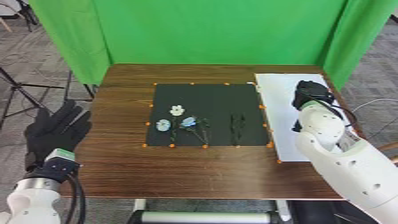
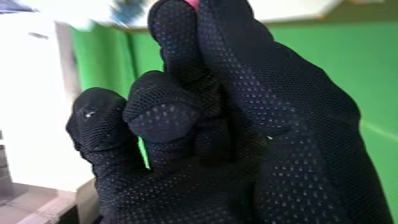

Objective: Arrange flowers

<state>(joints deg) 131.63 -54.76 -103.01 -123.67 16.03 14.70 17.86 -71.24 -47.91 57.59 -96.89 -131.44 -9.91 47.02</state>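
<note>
Wrist view: pink bit pinched in right robot hand.

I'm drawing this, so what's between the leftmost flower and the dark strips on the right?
In the head view, the stem of the white flower, then a blue flower with leaves.

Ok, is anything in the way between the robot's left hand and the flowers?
Nothing visible stands between the left hand and the flowers, only the wooden table, orange dots and the flat black mat.
</note>
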